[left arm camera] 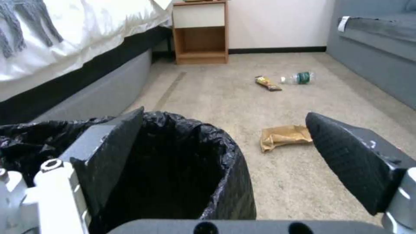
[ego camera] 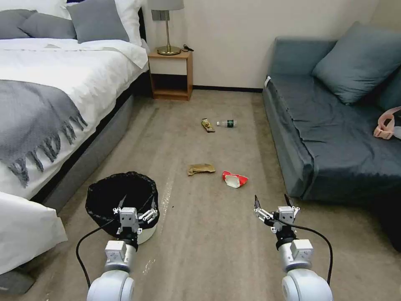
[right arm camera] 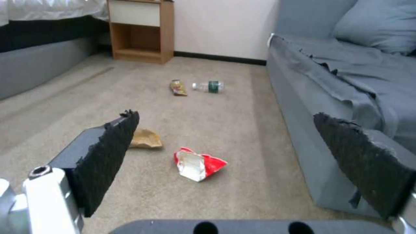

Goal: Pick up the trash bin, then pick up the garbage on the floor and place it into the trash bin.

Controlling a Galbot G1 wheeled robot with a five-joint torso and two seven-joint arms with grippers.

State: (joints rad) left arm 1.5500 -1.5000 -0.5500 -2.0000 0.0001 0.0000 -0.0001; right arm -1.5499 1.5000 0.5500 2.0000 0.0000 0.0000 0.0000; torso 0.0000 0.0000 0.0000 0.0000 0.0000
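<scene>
The trash bin, white with a black bag over its rim, stands on the carpet at the front left. My left gripper is open at its near rim; in the left wrist view the bin's rim lies between the spread fingers. My right gripper hangs open above bare carpet at the front right. The garbage lies ahead: a brown paper bag, a red-and-white carton, a snack wrapper and a clear bottle. The carton is the nearest piece to the right gripper.
A bed runs along the left and a grey-blue sofa along the right, with a carpet lane between them. A wooden nightstand with a lamp stands at the far wall. A pink item lies on the sofa.
</scene>
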